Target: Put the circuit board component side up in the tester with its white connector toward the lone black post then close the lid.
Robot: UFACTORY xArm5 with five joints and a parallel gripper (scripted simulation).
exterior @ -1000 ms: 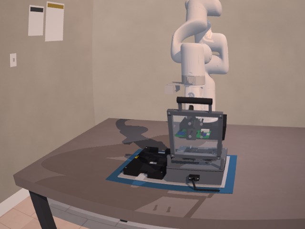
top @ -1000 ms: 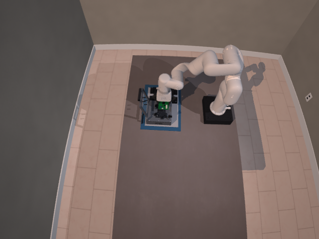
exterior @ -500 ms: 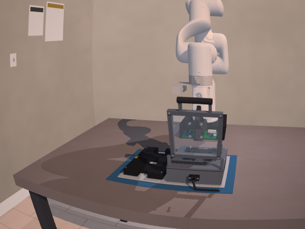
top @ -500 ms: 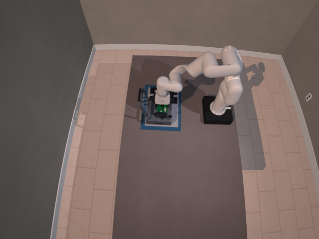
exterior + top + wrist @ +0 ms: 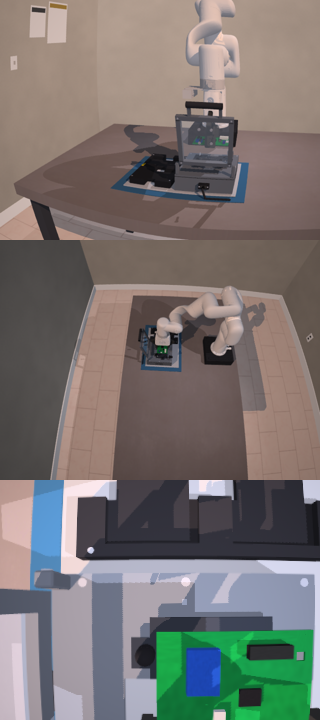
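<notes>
My gripper (image 5: 210, 142) is shut on the circuit board (image 5: 160, 352) (image 5: 218, 142) (image 5: 230, 672), which hangs level, component side up, above the tester (image 5: 158, 360) (image 5: 189, 183) (image 5: 72, 630). The board's white connector (image 5: 165, 350) (image 5: 223, 137) is at the side toward the robot base. The lid (image 5: 204, 117) (image 5: 140, 335) stands open on the side away from the base, its black handle (image 5: 204, 105) on top. The tray (image 5: 140, 174) (image 5: 92, 525) beside the tester holds no board. A round black part (image 5: 145, 655) shows beside the board. The pins are hidden; I cannot single out the lone post.
Tester and tray stand on a white sheet with a blue mat (image 5: 176, 369) (image 5: 244, 189) (image 5: 47, 530) under it. The raised lid is close to my gripper on its far side. A black cable (image 5: 217, 199) lies before the tester. The black robot base plate (image 5: 218, 361) is to the right.
</notes>
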